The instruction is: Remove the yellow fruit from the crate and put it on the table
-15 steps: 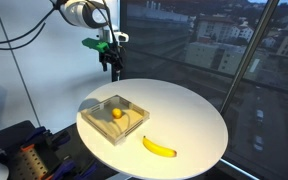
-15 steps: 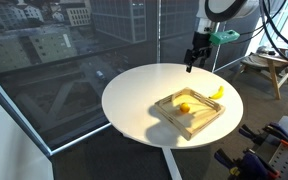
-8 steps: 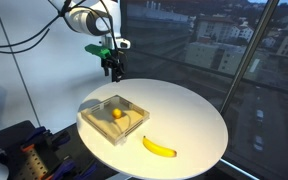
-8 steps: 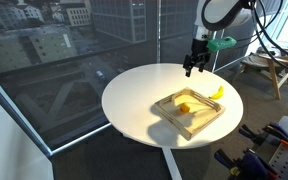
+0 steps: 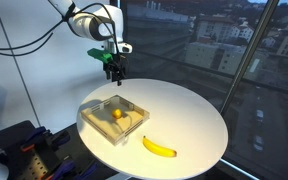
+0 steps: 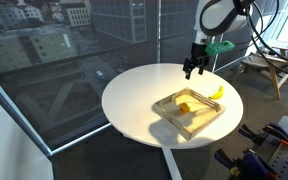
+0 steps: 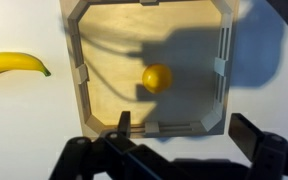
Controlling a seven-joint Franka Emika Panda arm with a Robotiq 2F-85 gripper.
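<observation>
the end effector [image 5: 117,72] hangs above the worktop [image 5: 184,110], over the crate [image 5: 94,118] and clear of it. in the wrist view the end effector [image 7: 184,140] has its jaws spread wide and holds nothing; the fingertips are dark against shadow, so the exact opening is hard to read.

the fruit [image 7: 156,78] lies on the crate [image 7: 74,60] base, near the centre, touching no wall. both exterior views show the fruit [image 5: 117,114] [image 6: 184,107] inside the crate [image 6: 206,122].

a banana [image 5: 160,147] [image 6: 217,92] lies on the worktop [image 6: 134,95] just outside the crate; in the wrist view the banana [image 7: 14,65] sits left of the crate wall.
</observation>
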